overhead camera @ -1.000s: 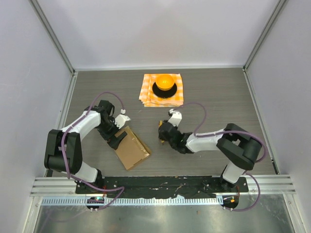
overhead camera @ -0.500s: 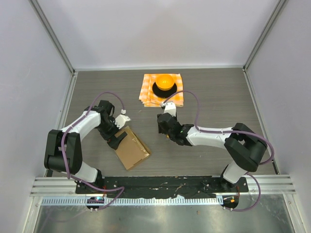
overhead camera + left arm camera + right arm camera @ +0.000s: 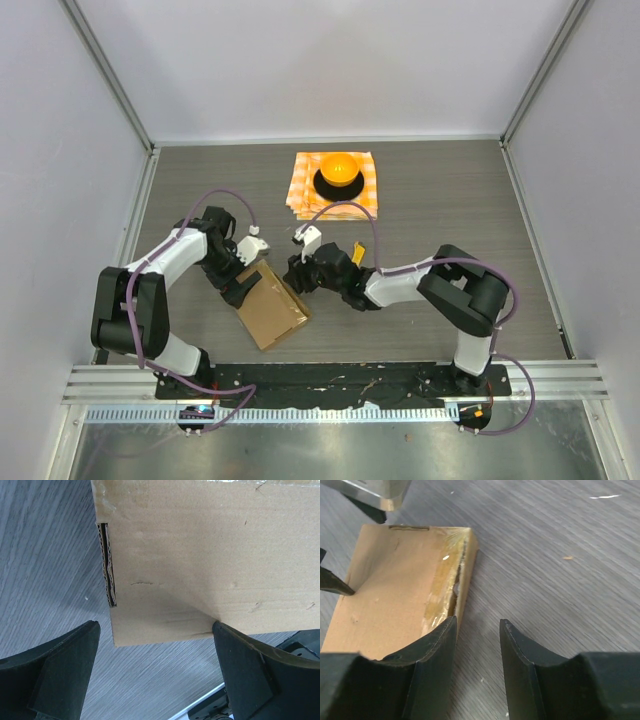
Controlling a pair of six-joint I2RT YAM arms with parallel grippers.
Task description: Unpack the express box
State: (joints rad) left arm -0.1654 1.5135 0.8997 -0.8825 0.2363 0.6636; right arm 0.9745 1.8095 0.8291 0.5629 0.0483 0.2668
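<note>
Big swing to the left from the right gripper [image 3: 296,274] since a second ago: gone from out over the bare table [image 3: 450,200], now parked right at the express box [image 3: 272,315]. No change for the box or the left gripper [image 3: 237,283], same spots as before.

Lies flat and turned diagonally, to the near-left of the orange-checkered cloth [image 3: 303,198] and well apart from it. Closed up by the look of it, with shiny clear tape [image 3: 441,580] running along the long edge facing the cloth and a bit of a gap showing under the flap there.

Right gripper: parted a moderate way, nothing between the fingers, one finger just beside that taped edge, the other over bare wood on the cloth side.

Left gripper: spread wide, straddling a box corner on the end nearer the cloth, one finger looking to touch the cardboard edge, not clamped on anything.

Over on the cloth itself, an orange bowl [image 3: 339,165] on a black plate.
</note>
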